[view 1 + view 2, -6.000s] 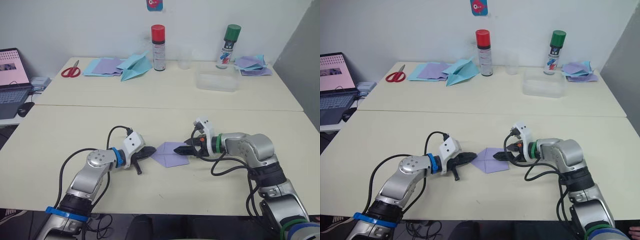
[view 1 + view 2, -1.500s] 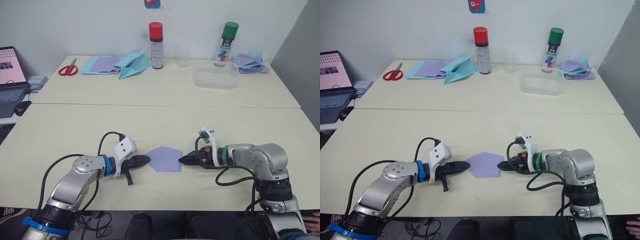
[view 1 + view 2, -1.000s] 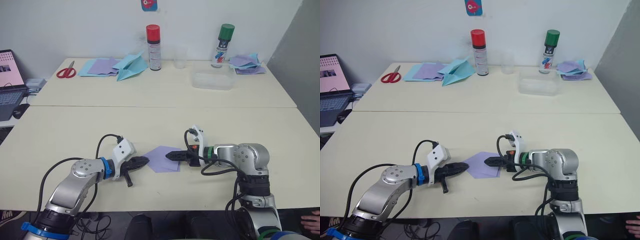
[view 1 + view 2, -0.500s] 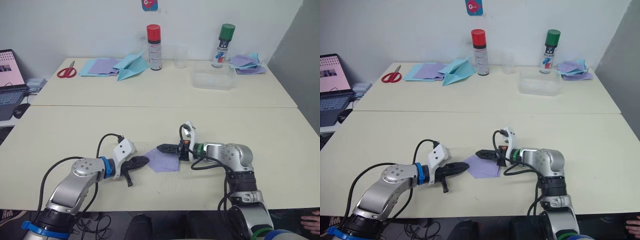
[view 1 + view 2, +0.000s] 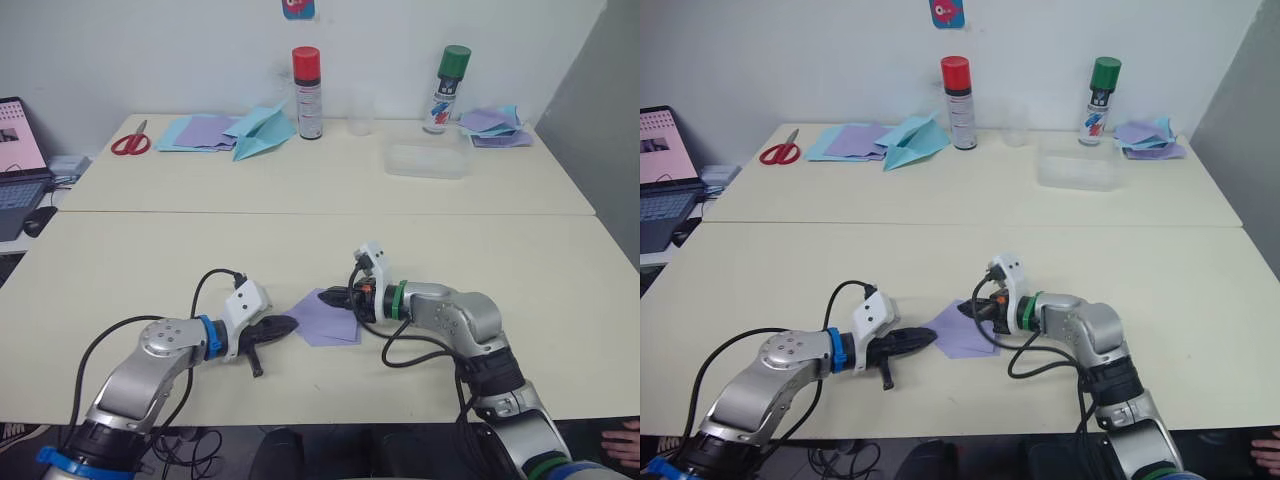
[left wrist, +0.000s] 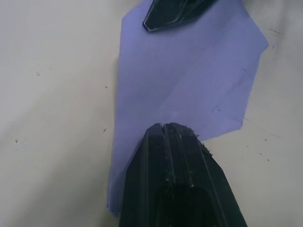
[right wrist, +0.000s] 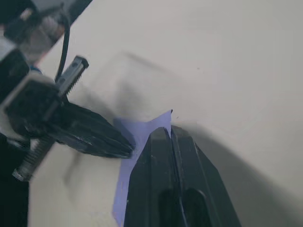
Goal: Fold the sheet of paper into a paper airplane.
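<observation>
Pinning and creasing the paper on the near table

Left gripper presses its closed jaws on the sheet's left corner; right gripper, jaws also together, rests on the far edge. My advice — keep the left tip firmly down as an anchor and draw the right one slowly along the fold, or the thin sheet may skate.

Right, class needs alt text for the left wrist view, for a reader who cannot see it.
A lavender sheet of paper lies creased on a pale table, with the left gripper, its black fingers together, resting on the sheet's near edge. The dark tip of the right gripper presses on the far edge.
</observation>
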Robot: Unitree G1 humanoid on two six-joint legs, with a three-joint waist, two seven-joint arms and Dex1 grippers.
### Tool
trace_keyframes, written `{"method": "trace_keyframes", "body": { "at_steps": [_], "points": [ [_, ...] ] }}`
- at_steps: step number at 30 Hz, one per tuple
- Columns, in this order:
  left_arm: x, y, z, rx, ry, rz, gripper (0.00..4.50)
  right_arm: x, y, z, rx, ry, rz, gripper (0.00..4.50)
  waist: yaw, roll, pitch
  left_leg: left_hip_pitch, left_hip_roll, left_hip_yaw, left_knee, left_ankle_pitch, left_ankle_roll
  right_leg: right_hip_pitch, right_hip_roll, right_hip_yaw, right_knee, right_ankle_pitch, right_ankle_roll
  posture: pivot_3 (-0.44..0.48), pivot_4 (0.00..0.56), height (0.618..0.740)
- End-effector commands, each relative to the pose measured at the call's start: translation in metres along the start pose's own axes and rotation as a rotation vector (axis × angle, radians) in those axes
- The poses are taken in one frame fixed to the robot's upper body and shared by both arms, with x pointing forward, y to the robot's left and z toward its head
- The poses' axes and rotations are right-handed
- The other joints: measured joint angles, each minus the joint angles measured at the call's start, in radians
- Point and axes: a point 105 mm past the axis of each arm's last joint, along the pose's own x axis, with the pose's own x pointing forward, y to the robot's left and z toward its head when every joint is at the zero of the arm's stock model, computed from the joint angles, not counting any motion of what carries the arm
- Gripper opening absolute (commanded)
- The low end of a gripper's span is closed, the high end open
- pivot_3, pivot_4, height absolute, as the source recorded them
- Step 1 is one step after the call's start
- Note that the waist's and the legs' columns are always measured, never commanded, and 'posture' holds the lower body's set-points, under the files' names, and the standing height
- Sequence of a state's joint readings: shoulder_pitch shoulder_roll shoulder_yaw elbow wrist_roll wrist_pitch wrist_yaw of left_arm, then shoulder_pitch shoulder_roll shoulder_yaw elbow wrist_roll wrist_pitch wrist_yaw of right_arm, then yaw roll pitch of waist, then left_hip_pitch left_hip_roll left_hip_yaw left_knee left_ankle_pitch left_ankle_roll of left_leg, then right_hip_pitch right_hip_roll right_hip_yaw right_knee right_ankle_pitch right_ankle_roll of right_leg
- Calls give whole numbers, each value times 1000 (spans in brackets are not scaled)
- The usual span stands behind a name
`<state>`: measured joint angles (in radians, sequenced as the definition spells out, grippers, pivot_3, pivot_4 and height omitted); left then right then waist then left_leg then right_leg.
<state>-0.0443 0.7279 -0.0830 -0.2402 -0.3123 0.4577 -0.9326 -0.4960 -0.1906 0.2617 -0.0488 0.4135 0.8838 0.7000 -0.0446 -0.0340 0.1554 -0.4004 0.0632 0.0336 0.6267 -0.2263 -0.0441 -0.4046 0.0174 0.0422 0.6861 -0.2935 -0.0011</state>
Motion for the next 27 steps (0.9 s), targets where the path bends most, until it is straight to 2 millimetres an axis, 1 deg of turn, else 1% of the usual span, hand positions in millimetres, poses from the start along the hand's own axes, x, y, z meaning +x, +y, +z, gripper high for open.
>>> {"method": "trace_keyframes", "body": {
  "at_steps": [1,4,8,13,16,18,19,25,27],
  "points": [
    [-5,2,-24,-62,87,26,0,0,22,8,-279,-36,113,14,-1,0,0,0,0,0,-1,0,0,0,0,0,-1,0,0,0,150,740],
    [1,2,-25,-67,89,26,0,-1,28,0,-412,-29,176,14,-1,0,0,0,0,0,-1,0,0,0,0,-1,-2,0,0,0,150,740],
    [12,2,-23,-73,76,29,0,-1,25,-13,-597,20,214,14,5,1,0,1,0,0,0,0,0,1,0,-1,-2,1,2,0,150,740],
    [13,-2,-25,-89,80,16,0,4,15,-20,-711,52,188,14,12,1,0,5,-1,0,2,0,0,6,0,0,-3,4,2,0,150,740],
    [11,-3,-28,-94,89,14,0,6,14,-28,-750,91,207,14,12,1,0,11,0,0,1,0,1,12,0,0,-4,4,0,0,150,740],
    [7,-3,-28,-96,92,16,0,7,11,-32,-765,118,198,14,12,1,0,17,0,0,0,0,1,16,0,0,-4,2,-4,0,150,740],
    [6,-2,-28,-96,93,17,0,7,10,-33,-775,126,194,14,12,1,0,18,0,0,0,0,1,16,0,0,-4,0,-7,0,150,740],
    [-11,6,-20,-101,81,40,0,8,12,-35,-810,143,212,14,10,2,0,17,1,1,-2,0,0,16,0,0,-4,1,-5,0,150,740],
    [-18,10,-10,-131,48,46,0,8,10,-37,-816,160,203,14,10,2,1,17,1,1,-4,0,0,15,0,0,-4,1,-5,0,150,740]
  ]
}}
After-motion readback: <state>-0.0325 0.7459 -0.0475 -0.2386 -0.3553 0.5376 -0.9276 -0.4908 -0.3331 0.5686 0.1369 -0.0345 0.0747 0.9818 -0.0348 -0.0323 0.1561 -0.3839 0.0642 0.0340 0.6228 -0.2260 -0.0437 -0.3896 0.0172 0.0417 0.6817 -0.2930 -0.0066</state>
